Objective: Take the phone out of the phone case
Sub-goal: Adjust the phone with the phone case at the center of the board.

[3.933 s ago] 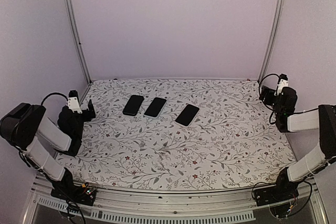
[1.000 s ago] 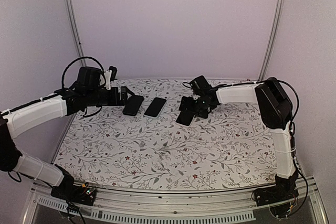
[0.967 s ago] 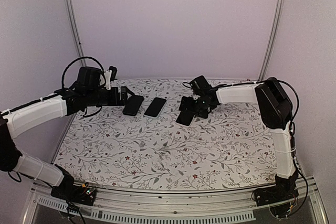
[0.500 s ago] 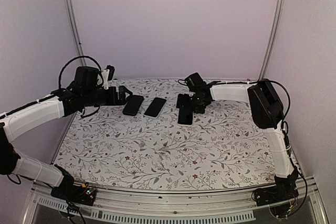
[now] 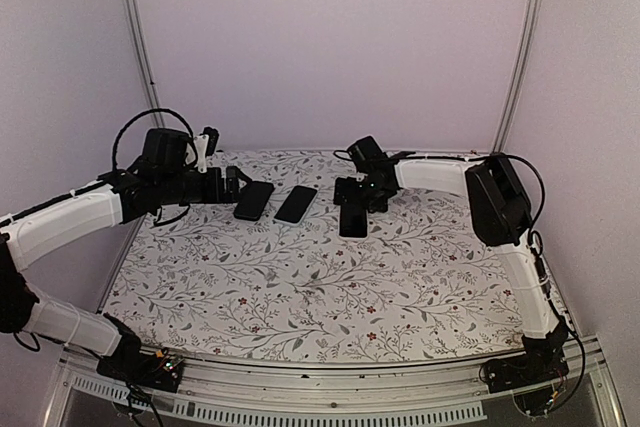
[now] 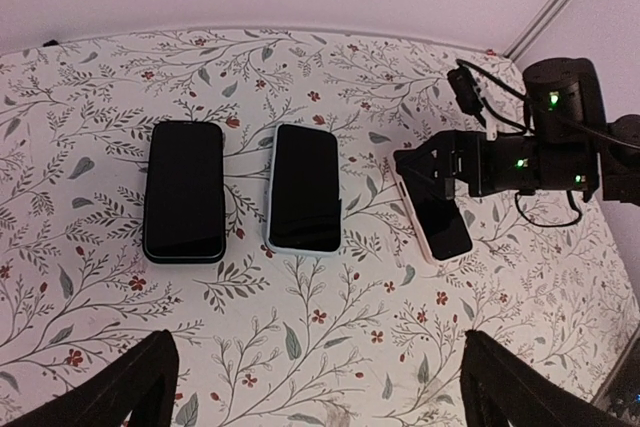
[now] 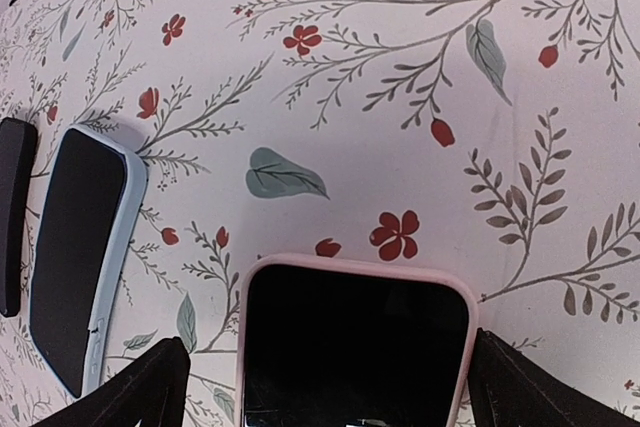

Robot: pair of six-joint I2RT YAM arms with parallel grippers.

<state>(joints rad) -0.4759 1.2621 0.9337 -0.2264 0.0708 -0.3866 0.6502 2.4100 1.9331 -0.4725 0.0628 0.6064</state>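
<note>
The pink-cased phone (image 5: 352,220) lies on the table (image 5: 300,292) at centre-back. In the top view its long axis runs close to 12–6. The right gripper (image 5: 352,193) stands over its 12 o'clock end with jaws spread wide and empty, one finger to each side of the short edge. From there the phone extends toward 6 o'clock. The left gripper (image 5: 234,183), likewise spread and empty, hovers well apart at 9 o'clock, near the dark phone (image 5: 254,200), so the right arm is nearer. One second ago the phone slanted toward 1 o'clock, and the right gripper stood further toward 3 o'clock.

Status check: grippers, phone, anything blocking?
Both jaws open: left gripper hovering near the black-cased phone, right gripper over the end of the pink-cased phone, not gripping. Phone in its case, flat on the table. Nothing in the way.
</note>
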